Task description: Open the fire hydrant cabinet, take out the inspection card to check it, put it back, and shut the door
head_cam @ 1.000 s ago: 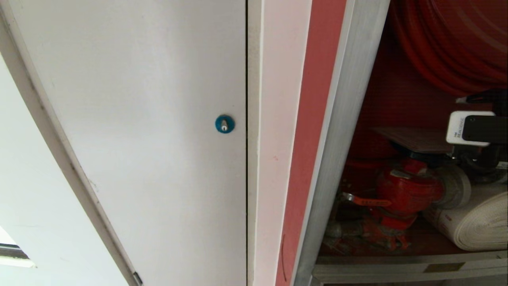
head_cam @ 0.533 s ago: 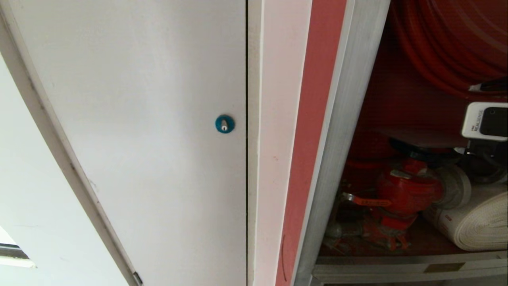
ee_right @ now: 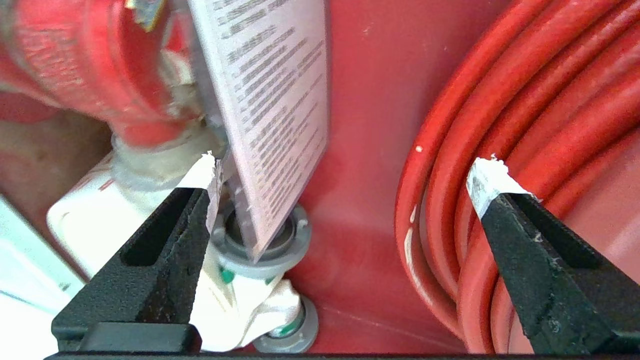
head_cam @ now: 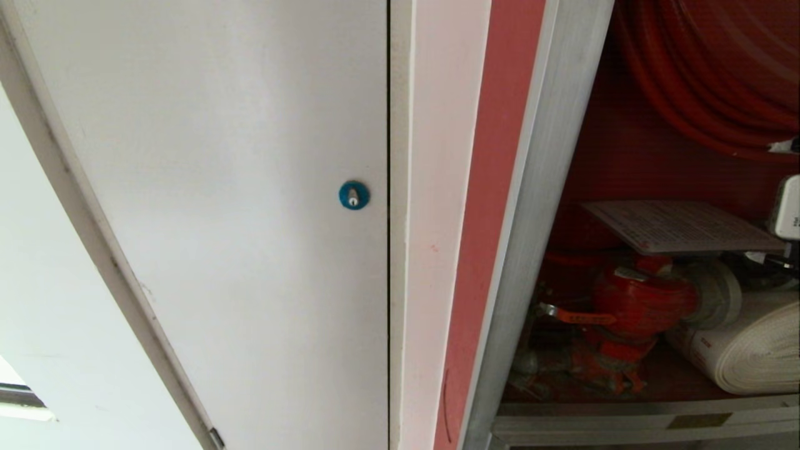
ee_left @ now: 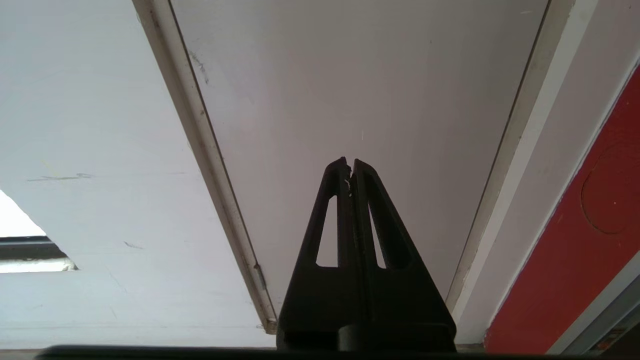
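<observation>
The fire hydrant cabinet point(head_cam: 537, 219) stands open, red inside; its door is out of view. The inspection card point(head_cam: 678, 225), white with rows of small print, lies flat on top of the red valve point(head_cam: 637, 300). In the right wrist view the card point(ee_right: 270, 100) lies free, close to one finger of my right gripper point(ee_right: 346, 169), which is open wide with nothing held. That arm's wrist camera point(head_cam: 789, 215) and fingertips show at the head view's right edge. My left gripper point(ee_left: 350, 165) is shut and empty, pointing at the white-grey panel.
A red hose reel point(head_cam: 719, 75) fills the cabinet's upper right, close to my right gripper's other finger point(ee_right: 495, 185). A white rolled hose point(head_cam: 750, 350) lies right of the valve, with a grey coupling point(ee_right: 265, 245) under the card's corner. The white-grey panel's blue lock point(head_cam: 354, 195) is at the left.
My right arm has drawn back to the right, nearly out of the head view. The card, shaded under the gripper before, now lies uncovered on the valve.
</observation>
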Robot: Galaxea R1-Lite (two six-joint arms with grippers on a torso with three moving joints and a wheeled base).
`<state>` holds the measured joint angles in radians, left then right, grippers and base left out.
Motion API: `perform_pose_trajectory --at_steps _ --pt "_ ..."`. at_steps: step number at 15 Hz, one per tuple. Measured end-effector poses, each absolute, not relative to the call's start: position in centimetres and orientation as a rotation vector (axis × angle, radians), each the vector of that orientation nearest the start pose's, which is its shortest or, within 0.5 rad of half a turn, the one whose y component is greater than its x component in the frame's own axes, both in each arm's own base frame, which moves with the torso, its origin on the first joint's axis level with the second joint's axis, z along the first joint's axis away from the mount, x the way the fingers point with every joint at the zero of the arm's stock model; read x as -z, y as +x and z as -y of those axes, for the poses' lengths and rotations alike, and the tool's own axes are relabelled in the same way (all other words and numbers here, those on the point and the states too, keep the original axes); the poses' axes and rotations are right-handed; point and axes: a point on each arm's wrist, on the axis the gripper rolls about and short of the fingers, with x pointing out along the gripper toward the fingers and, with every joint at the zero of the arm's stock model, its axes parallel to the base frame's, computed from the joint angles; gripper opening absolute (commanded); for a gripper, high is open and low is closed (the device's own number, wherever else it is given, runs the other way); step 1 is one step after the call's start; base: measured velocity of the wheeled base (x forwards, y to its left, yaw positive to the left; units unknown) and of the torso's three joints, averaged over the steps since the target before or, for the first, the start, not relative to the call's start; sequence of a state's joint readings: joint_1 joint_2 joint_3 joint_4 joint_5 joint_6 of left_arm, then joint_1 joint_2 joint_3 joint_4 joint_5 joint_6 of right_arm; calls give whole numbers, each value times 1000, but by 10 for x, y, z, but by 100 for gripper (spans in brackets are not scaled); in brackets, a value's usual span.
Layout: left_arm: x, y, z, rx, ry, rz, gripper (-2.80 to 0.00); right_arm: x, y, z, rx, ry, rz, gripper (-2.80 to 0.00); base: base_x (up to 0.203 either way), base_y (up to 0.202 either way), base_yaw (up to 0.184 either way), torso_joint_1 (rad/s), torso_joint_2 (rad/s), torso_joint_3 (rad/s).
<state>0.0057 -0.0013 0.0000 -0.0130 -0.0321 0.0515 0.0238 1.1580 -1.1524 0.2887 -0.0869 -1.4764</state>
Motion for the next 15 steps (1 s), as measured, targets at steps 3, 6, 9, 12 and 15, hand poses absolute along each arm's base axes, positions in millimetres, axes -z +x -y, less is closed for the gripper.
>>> perform_pose_trajectory --at_steps 3,6,9,12,15 --pt "-77 -23 1 25 52 15 -280 -320 136 -4 -190 -1482 -280 0 0 0 0 0 0 0" --pt "-77 -23 1 26 52 15 -280 -322 120 -4 -191 -1482 -270 -280 0 0 0 0 0 0" --pt "-77 -23 1 26 52 15 -280 -323 104 -3 -186 -1481 -264 -280 0 0 0 0 0 0" --pt "-77 -23 1 25 52 15 -280 -325 92 -2 -158 -1466 -250 -280 0 0 0 0 0 0" --pt "-77 -23 1 25 52 15 -280 -324 83 -2 -133 -1377 -243 -280 0 0 0 0 0 0"
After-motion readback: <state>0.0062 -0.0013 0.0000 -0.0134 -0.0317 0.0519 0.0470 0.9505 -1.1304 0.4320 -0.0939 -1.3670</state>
